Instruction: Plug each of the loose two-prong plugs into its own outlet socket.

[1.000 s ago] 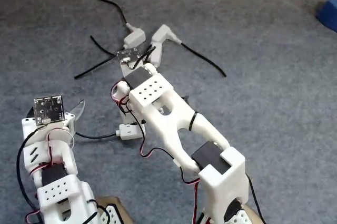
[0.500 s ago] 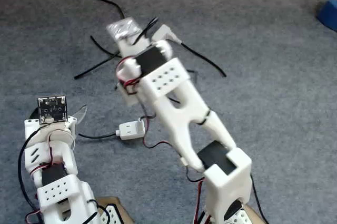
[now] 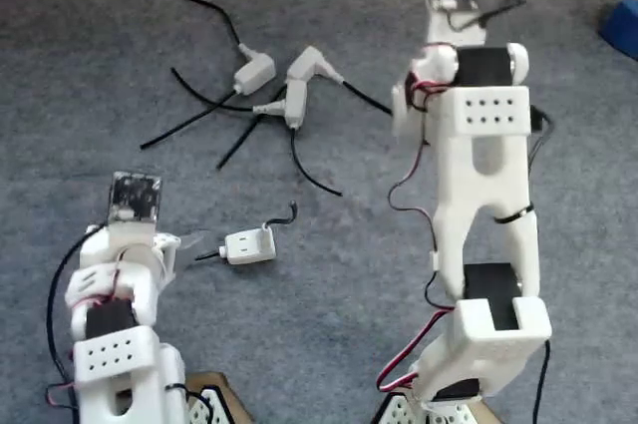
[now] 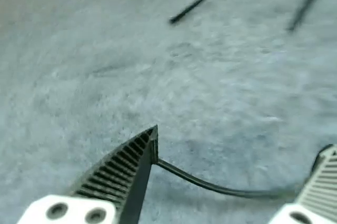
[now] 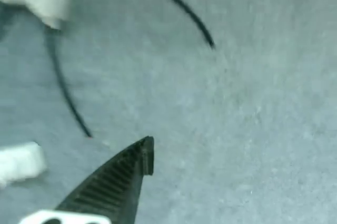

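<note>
The left claw (image 4: pixel 242 140) is spread wide just above the grey tabletop (image 3: pixel 558 195) at the near left. It grips nothing, and a thin black cord (image 4: pixel 210 184) runs across the gap between its fingers. Just to its right lies a small white outlet block (image 3: pixel 248 244), with that cord trailing from it. Well beyond, at the far middle, three white plugs (image 3: pixel 254 72) lie close together among tangled black cords. The right arm (image 3: pixel 483 175) stretches toward the far right edge, well apart from that cluster. The right claw (image 5: pixel 134 168) hangs over the tabletop near a loose cord end (image 5: pixel 208 42). It is wide open.
</note>
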`<state>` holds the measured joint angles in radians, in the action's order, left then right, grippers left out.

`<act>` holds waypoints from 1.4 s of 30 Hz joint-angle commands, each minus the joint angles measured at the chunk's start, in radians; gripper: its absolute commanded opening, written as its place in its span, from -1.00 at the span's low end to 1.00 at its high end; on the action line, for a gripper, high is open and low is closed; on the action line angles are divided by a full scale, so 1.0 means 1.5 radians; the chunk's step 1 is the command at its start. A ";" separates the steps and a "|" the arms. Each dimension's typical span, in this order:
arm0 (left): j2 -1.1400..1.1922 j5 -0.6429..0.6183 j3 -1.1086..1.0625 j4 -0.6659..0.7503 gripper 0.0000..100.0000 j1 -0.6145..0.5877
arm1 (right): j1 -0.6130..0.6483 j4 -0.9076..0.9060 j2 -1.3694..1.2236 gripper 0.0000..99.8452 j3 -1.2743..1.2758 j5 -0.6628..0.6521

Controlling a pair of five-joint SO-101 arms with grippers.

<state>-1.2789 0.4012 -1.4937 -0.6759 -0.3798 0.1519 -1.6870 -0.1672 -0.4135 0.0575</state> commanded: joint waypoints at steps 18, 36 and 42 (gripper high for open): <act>0.709 0.227 0.801 -0.653 -0.52 0.341 | -0.019 0.477 0.545 0.21 0.976 -0.185; 0.944 0.342 0.761 -0.507 -0.45 0.353 | -0.085 0.449 0.568 0.21 0.984 -0.180; 0.945 0.342 0.736 -0.431 -0.45 0.356 | -0.084 0.449 0.568 0.21 0.985 -0.180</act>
<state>0.1358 0.9045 -0.3844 -1.3771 0.1358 0.0368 -1.0073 0.6567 1.0702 -0.2094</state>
